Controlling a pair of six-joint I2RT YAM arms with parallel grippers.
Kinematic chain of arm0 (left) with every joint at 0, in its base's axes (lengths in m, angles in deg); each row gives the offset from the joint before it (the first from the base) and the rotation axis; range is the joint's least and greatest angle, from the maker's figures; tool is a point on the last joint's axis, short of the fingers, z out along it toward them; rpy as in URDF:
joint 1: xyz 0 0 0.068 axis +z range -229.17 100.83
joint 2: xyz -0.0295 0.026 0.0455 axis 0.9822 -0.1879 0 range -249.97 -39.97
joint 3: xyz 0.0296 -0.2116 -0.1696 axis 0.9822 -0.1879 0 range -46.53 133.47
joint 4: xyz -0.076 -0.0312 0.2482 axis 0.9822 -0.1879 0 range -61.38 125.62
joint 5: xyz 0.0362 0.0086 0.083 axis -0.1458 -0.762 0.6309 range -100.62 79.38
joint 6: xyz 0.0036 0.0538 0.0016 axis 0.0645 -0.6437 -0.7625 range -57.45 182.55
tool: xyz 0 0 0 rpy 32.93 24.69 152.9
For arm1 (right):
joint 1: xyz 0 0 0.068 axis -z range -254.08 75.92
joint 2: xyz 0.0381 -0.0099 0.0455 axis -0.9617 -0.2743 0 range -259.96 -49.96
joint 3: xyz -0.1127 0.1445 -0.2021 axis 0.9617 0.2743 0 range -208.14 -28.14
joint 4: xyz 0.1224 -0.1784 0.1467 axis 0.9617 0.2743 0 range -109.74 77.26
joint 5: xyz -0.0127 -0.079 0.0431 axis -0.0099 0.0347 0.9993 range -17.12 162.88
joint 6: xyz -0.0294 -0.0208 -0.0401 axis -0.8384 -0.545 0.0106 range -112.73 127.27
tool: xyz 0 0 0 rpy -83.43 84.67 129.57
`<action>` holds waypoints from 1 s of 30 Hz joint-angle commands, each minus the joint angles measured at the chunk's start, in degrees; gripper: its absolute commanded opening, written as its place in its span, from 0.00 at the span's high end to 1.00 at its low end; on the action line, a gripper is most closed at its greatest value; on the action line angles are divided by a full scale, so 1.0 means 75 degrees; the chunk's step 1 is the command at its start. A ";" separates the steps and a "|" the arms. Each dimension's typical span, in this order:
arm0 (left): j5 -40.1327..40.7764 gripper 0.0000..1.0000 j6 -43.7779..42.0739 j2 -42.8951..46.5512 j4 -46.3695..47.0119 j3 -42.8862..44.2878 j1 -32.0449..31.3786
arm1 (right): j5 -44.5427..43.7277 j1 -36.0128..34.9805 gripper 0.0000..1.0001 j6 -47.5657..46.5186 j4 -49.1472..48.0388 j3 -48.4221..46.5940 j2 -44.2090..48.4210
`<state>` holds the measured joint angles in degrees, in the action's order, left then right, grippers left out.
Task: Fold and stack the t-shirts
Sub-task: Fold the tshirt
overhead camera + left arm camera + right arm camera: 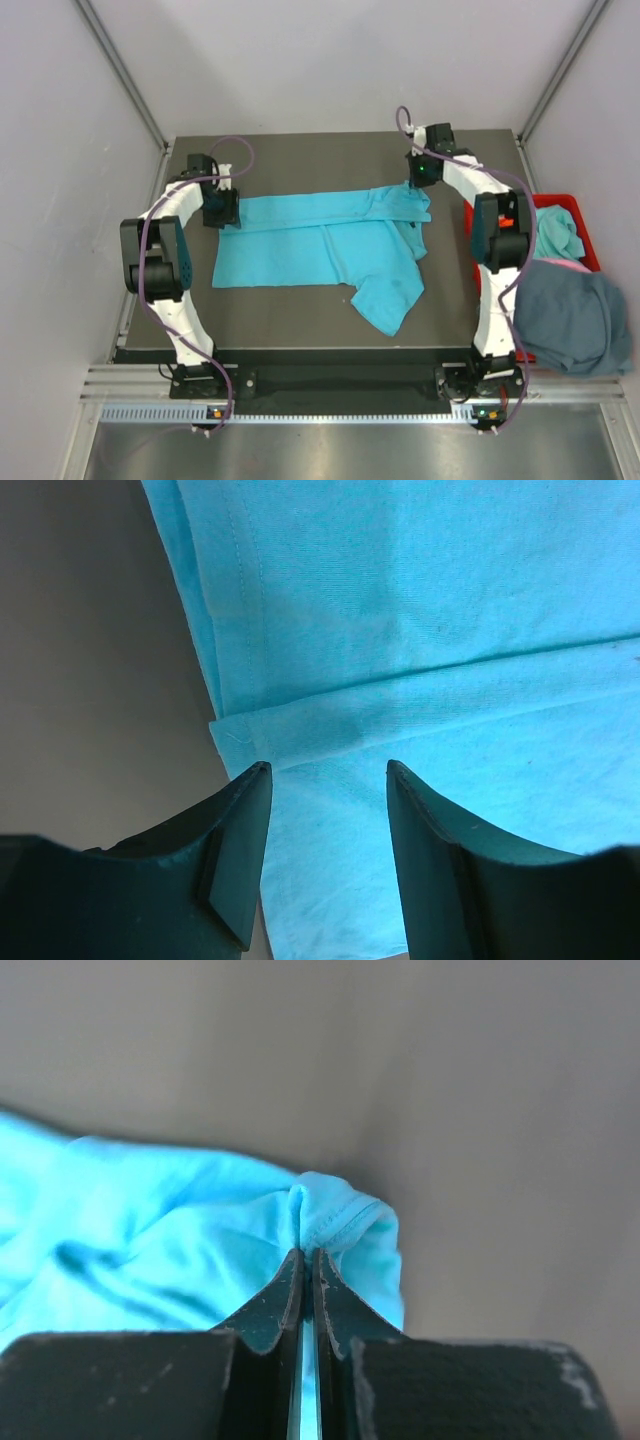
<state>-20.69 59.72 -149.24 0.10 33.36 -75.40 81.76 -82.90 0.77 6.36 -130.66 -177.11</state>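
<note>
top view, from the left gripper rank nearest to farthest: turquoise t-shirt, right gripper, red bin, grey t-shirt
From the left gripper:
1. turquoise t-shirt, right beneath it.
2. right gripper, at the shirt's other end, pinching it.
3. red bin, far right.
4. grey t-shirt, a bit farther.

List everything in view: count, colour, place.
turquoise shirt: 1, turquoise, partly folded, mid-table
grey shirt: 1, slate blue-grey, draped over the bin's near end
teal shirt: 1, teal, bunched in the bin
pink cloth: 1, pinkish, a sliver between the teal and grey shirts
bin: 1, red, by the table's right edge
table: 1, dark grey, centre
left arm, right arm: 2, white and black, bases at the near edge
left gripper: 1, black, open over the turquoise shirt's left hem
right gripper: 1, black, shut on the turquoise shirt's far right corner
</note>
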 commanded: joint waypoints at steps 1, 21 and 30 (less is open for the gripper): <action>-0.0123 0.46 0.0084 0.0191 0.0342 -0.0059 0.0036 | 0.0362 0.0027 1.00 0.0175 -0.0130 0.0274 0.1460; -0.0240 0.46 0.0061 0.0484 0.0554 -0.0505 0.0036 | 0.0317 -0.0664 1.00 -0.0187 -0.0317 0.2796 0.3362; -0.0123 0.46 0.0003 0.0519 0.0495 -0.0422 0.0048 | -0.0316 -0.0324 1.00 -0.0352 -0.0516 0.0923 0.2050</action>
<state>-21.52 59.87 -148.33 2.28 29.91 -75.40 82.18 -86.38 -0.89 5.34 -117.97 -159.54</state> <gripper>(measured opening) 0.539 0.014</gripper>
